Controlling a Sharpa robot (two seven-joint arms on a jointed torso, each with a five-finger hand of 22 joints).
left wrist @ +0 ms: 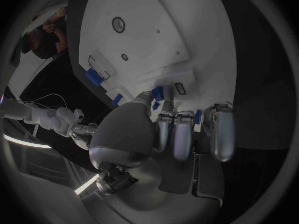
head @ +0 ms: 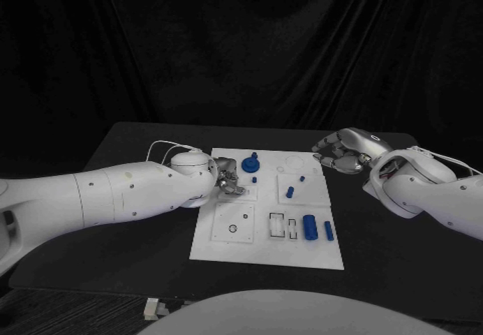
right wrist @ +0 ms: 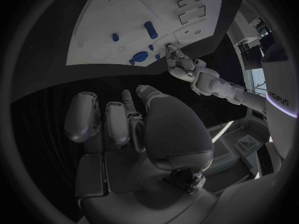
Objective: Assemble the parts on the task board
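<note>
The white task board (head: 266, 241) lies mid-table. My left hand (head: 229, 178) hovers low over its far left part. Its fingertips (left wrist: 167, 92) come down right beside a small blue peg (head: 255, 179) (left wrist: 157, 92). Whether they pinch the peg cannot be told. A round blue part with a knob (head: 250, 165) stands just beyond the peg. Two more blue pegs (head: 290, 191) (head: 301, 179) stand further right. A thick blue cylinder (head: 310, 227) and a thin one (head: 328, 230) lie on the near right part. My right hand (head: 342, 152) hangs off the far right corner, fingers curled in, holding nothing.
The black table (head: 141, 143) surrounds the board on all sides. On the board's near left part sits a square plate with a round hole (head: 234, 228). Rectangular slots (head: 277, 223) lie beside the thick cylinder. My left forearm (head: 121, 199) crosses the table's left side.
</note>
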